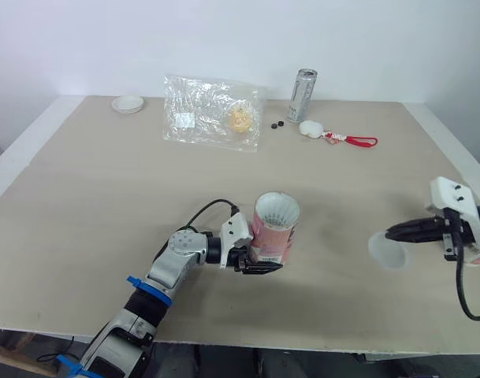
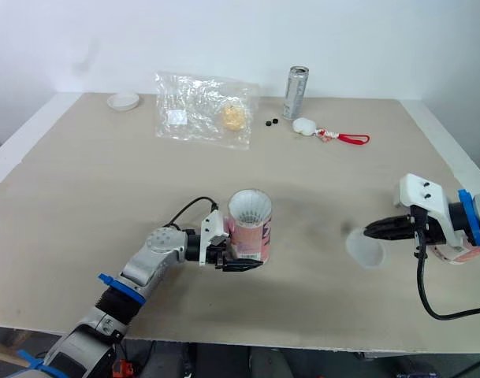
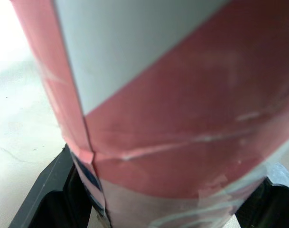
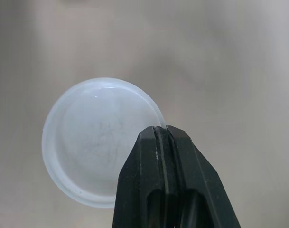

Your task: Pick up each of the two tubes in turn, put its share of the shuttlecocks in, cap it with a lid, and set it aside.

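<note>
Left end effector (image 1: 262,266) clamped on upright tube (image 1: 273,236), front-middle of counter (image 1: 106,205), white shuttlecock (image 1: 277,211) in its open top. Right end effector (image 4: 161,129) pinched on rim of clear lid (image 4: 92,137), well apart to tube's right.

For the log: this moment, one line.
left gripper: shut on tube | right gripper: shut on lid | tube: shuttlecocks inside, uncapped

The tube (image 1: 273,232) looks like cardboard under a smooth, faintly glossy printed wrap. Right of the tube, the lid (image 4: 99,137) is frosted, translucent plastic. The table (image 1: 106,197) beneath the tube is pale, smooth and matt. Far behind the tube lie a crinkled, glossy clear plastic bag (image 1: 212,110) and a shiny metal can (image 1: 303,94).
</note>
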You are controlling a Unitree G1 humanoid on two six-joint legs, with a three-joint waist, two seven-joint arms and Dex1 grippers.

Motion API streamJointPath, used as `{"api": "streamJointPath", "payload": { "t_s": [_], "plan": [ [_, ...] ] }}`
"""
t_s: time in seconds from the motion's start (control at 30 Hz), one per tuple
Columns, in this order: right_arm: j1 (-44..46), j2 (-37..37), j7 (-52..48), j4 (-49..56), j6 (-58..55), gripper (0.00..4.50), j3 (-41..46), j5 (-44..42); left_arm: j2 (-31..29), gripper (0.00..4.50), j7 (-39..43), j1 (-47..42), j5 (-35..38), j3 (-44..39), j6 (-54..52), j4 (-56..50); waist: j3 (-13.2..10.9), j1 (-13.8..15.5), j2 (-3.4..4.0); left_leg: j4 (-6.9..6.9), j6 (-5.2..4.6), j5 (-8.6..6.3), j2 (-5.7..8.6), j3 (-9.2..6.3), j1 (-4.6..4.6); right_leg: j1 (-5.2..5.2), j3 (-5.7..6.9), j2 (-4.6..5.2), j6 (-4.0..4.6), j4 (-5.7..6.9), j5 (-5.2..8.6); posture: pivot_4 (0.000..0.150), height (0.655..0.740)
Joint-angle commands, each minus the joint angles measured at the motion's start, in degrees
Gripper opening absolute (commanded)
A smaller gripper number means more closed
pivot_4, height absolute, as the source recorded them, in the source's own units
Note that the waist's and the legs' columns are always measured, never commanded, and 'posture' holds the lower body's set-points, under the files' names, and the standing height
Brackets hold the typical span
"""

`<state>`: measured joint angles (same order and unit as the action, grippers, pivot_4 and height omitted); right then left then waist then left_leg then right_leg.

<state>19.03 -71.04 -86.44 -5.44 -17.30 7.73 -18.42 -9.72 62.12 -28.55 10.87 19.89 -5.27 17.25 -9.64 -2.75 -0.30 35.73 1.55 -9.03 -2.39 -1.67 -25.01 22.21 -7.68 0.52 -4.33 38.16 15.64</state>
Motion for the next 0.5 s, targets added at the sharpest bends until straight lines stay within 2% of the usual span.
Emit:
{"api": "streamJointPath", "payload": {
  "t_s": [0.03,0.3,0.5],
  "plan": [
    [7.60,-1.05,1.19,10.37,-7.57,0.09,1.39,-6.25,-0.59,3.35,0.18,-0.22,-1.36,0.02,1.11,3.75,0.01,-0.14,0.20,0.02,0.00,0.00,0.00,0.01,0.00,0.02,-0.01,0.00,0.00,0.00,-0.01,0.150,0.7400],
    [29.56,6.01,3.07,16.17,-16.78,0.09,-7.50,-10.66,-0.73,3.35,0.75,-1.03,-3.67,1.44,5.22,6.68,0.07,-0.06,-0.02,0.02,0.03,0.06,-0.09,0.15,0.07,0.14,-0.01,0.03,0.14,-0.04,-0.11,0.150,0.7400],
    [37.61,11.13,0.64,15.81,-15.92,0.09,-13.79,-9.06,-0.36,3.35,0.12,-2.64,-4.42,1.90,5.55,7.62,0.05,0.20,-0.06,-0.01,0.03,0.06,-0.05,0.17,-0.07,0.24,0.03,0.12,0.14,-0.04,-0.11,0.150,0.7400]
  ]
}}
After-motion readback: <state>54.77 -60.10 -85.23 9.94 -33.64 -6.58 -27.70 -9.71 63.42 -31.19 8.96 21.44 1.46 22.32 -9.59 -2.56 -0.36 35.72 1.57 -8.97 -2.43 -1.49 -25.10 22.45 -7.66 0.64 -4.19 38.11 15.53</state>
